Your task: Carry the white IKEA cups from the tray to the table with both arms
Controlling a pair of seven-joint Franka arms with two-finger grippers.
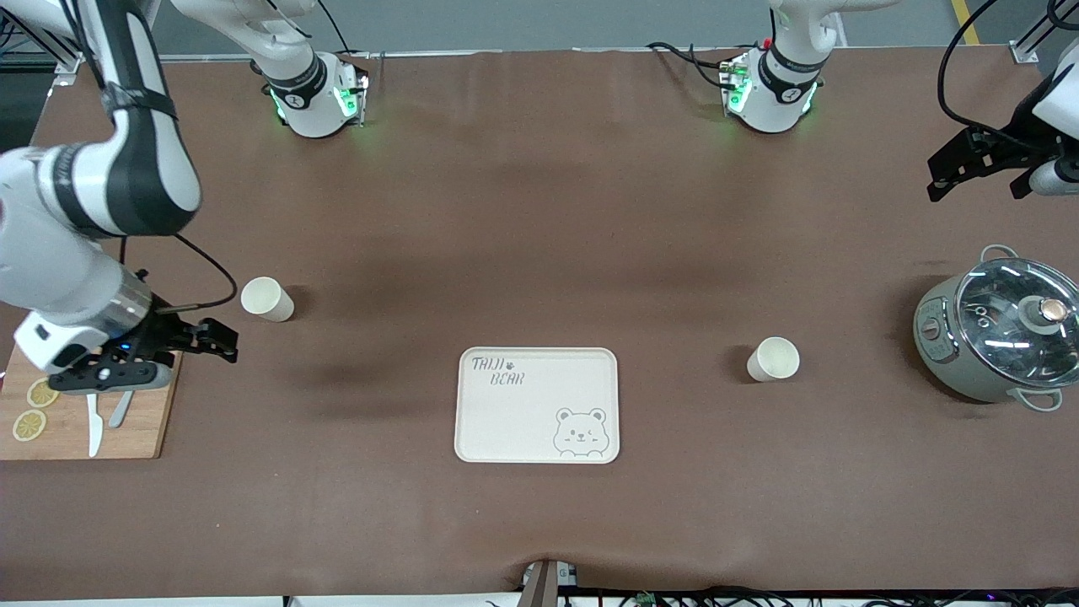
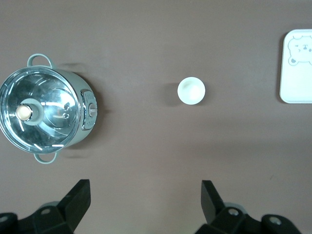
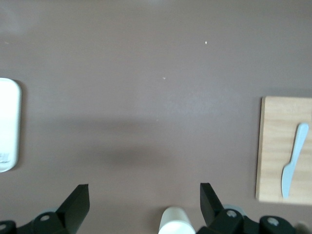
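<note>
The white IKEA cups are both off the tray (image 1: 480,421) and stand on the table (image 1: 539,211). One cup (image 1: 267,298) is toward the right arm's end of the table from the tray and a little farther from the front camera than the tray. The other cup (image 1: 773,359) is toward the left arm's end, about level with the tray's upper edge. Both are upright and well apart from the tray, which is bare: only its bear drawing and its lettering show.

The right gripper (image 1: 221,340) hangs over the table between the tray and the wooden cutting board (image 1: 84,421), close to the board's edge. Its fingers are spread wide and hold nothing; in the right wrist view the cup (image 3: 174,222) appears between the open fingers, but it stands free on the table. The left gripper (image 1: 948,173) is high over the left arm's end of the table, farther from the tray than the pot (image 1: 999,337) with the glass lid. Its fingers are also wide apart and empty.

I judge that the moving step is finished for both cups and the arms are at the retreat. The next move asks only that each arm goes away without touching its cup, the right one with more care, since its cup is near.
</note>
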